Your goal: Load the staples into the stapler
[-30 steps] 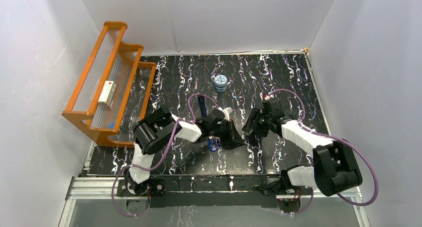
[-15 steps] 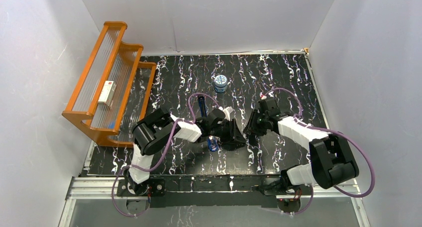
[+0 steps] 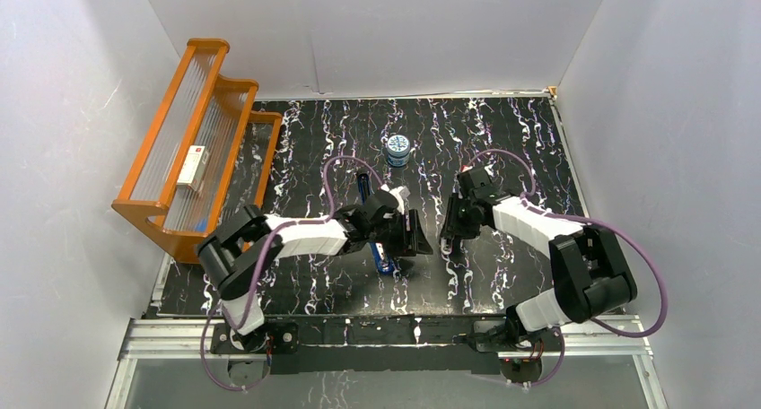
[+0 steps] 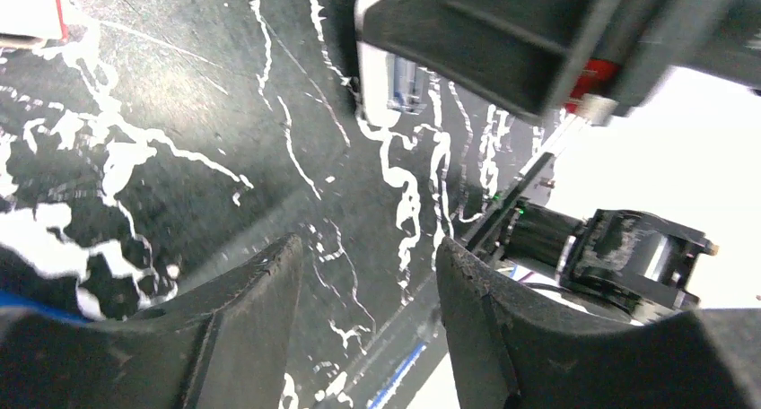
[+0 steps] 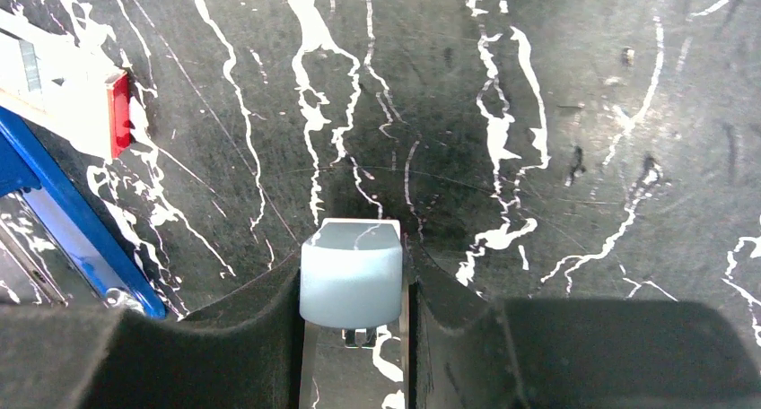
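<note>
Nearest you, the left gripper (image 4: 368, 265) has just gone from shut to wide jaws with nothing between them, so it looks like a release right by the blue stapler (image 3: 386, 262) lying on the tabletop (image 3: 507, 131). Just beyond, the right gripper (image 3: 451, 228) has narrowed its jaws onto the small white and light-blue tool (image 5: 350, 279), not the staples (image 5: 56, 93), whose box sits just beside the stapler in neither grip. My read: nothing is loaded yet, and you need that box next.
</note>
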Robot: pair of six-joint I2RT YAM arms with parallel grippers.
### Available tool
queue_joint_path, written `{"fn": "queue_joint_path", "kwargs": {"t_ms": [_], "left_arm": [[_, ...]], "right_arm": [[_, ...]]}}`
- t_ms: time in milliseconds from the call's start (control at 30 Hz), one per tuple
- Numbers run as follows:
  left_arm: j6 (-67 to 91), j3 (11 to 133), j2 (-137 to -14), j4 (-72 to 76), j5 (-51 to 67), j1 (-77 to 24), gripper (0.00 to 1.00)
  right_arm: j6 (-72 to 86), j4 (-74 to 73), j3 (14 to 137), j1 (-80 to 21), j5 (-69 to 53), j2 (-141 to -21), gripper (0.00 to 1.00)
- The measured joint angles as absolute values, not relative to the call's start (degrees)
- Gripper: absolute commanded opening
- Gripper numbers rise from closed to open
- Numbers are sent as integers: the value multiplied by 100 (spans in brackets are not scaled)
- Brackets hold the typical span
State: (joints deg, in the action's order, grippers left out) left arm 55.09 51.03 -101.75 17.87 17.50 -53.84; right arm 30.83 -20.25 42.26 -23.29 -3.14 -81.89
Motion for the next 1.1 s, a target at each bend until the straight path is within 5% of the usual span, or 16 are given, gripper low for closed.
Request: {"fn": "queue_joint_path", "kwargs": {"t_ms": [467,833,1100], "left_arm": [[5249,4491,-7207,-314,541,-5367,63],[4899,4158,-5225,-2003,-860,-5260,68],[4772,4064,-4847,-2528,-1015,-5260,69]], "right_arm": [[3089,-2561,4980,-3374,735,-8903,37],[3181,-2974,5332,-3500,1315,-9220,64],[3284,-3295,5500,-3500,1339,-9076,68]]}}
